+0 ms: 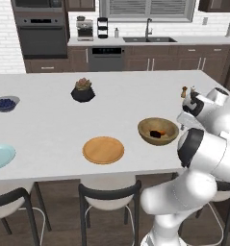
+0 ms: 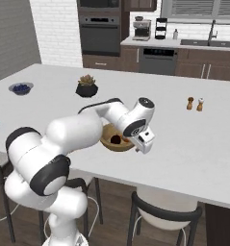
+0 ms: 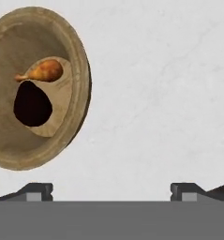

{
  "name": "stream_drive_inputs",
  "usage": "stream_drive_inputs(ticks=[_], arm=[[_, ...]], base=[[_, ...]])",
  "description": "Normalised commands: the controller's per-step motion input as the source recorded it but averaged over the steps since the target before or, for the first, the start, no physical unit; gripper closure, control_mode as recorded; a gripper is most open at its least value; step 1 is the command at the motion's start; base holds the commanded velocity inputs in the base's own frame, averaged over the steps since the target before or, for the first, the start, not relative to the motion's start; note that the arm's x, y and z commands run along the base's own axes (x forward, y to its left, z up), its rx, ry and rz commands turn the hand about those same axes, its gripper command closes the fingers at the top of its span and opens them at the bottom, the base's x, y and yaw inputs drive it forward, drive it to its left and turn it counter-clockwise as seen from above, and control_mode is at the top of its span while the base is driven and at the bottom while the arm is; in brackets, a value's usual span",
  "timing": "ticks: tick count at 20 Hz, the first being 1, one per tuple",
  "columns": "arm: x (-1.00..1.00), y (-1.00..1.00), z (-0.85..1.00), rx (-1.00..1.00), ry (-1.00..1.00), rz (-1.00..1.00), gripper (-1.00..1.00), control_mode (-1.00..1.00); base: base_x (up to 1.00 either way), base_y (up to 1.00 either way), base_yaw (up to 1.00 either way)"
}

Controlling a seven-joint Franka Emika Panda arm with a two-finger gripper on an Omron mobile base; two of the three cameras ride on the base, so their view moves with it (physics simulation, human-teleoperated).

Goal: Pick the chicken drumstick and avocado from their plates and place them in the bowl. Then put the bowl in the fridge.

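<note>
- White island counter ran under the arm in a brown-cabinet kitchen.
- Gripper stood wide open, holding nothing, above bare counter just beside the bowl.
- Chicken drumstick and avocado lay together inside the bowl, seemingly touching.
- Wooden plate and blue plate sat to its left.
- Succulent pot stood farther back.

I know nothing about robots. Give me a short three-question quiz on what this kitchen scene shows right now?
1. True or false: the chicken drumstick and avocado lie in the bowl.
2. What sits on the wooden plate? A) the avocado B) nothing C) blueberries
3. Is the end effector open or shut?

Key: 1 true; 2 B; 3 open, holding nothing, over the counter beside the bowl.
</note>
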Motion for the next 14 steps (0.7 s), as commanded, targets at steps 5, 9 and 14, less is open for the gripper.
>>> stream_drive_inputs(ticks=[5, 9, 14], arm=[[0.31, 0.00, -0.37, 0.07, 0.04, -0.03, -1.00, -1.00], [0.25, 0.04, -0.44, 0.21, 0.00, -0.02, -1.00, -1.00], [0.48, 0.20, -0.24, 0.01, 0.00, -0.06, -1.00, -1.00]], base=[[0.00, 0.00, 0.00], [0.00, 0.00, 0.00], [0.00, 0.00, 0.00]])
